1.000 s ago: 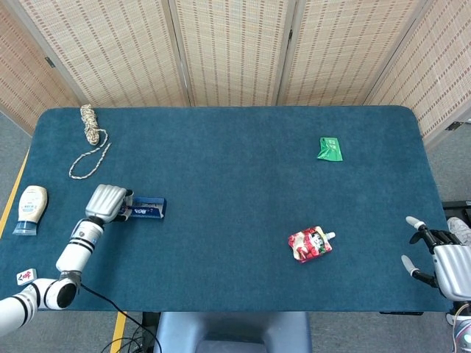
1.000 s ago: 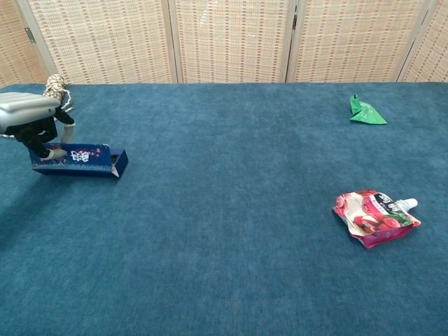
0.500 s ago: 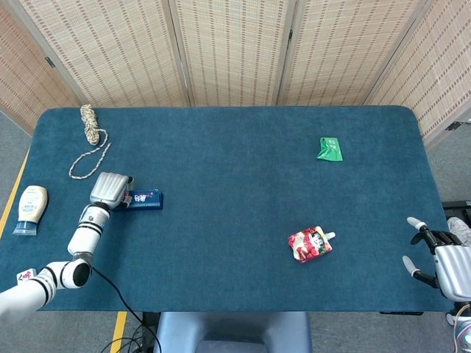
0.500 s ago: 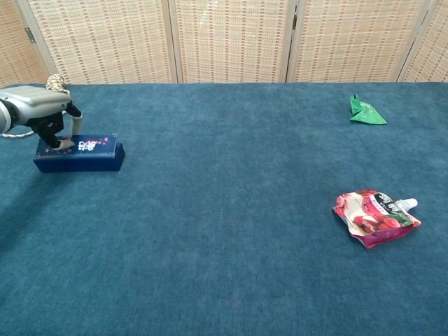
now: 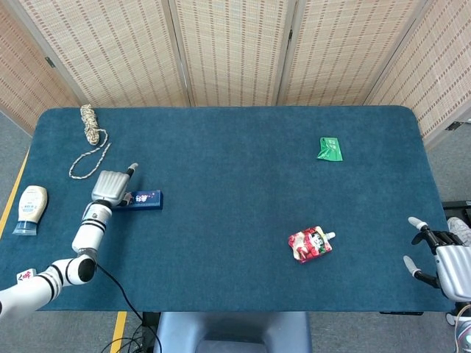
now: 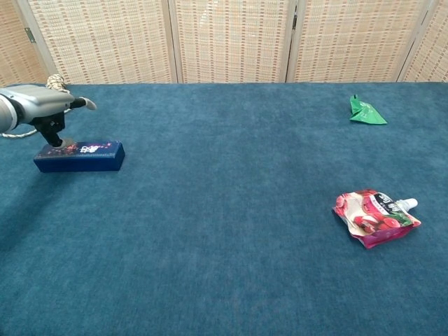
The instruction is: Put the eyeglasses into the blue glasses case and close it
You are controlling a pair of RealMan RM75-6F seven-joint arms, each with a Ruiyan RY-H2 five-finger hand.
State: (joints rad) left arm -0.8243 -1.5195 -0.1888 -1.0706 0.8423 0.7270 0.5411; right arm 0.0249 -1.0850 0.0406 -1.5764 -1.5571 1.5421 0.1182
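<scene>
Case lid now shut flat since earlier frame; your left hand [image 6: 42, 112] fingers lifting apart, thumb touching blue glasses case [image 6: 79, 155] at table's left. Rigid, light, slick; take long sides. Right hand [image 5: 439, 257] spread, idle.

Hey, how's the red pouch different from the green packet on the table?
The red pouch is bigger and plumper, with a white spout; the green packet is small, flat and creased. The red pouch lies nearer the robot's edge, the green packet farther back. Both lie on the table's right half, with no hand touching them.
</scene>
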